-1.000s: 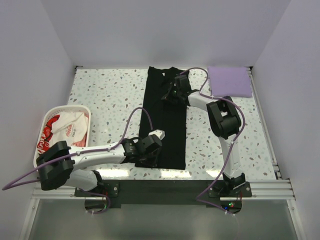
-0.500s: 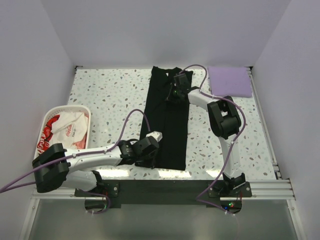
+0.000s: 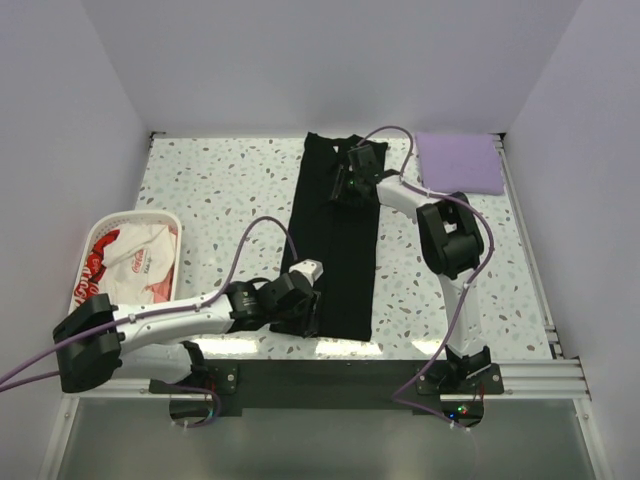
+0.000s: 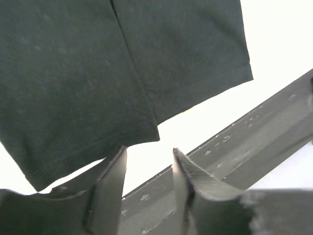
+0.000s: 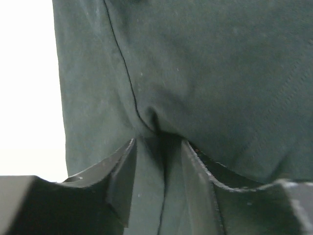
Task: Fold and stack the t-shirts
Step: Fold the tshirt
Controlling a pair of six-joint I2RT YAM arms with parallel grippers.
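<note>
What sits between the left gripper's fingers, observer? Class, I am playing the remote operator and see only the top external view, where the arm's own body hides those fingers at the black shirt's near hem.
Observer: Nothing. In the left wrist view the left gripper stands open, with only bare table and its dark rail showing in the gap.
Operator: Does the cloth reach the fingertips?
Observer: The hem of the black t-shirt ends just ahead of them, one corner pointing at the gap.
Operator: And the other arm?
Observer: The right gripper is open, with a small pucker of black cloth at the gap's mouth.
</note>
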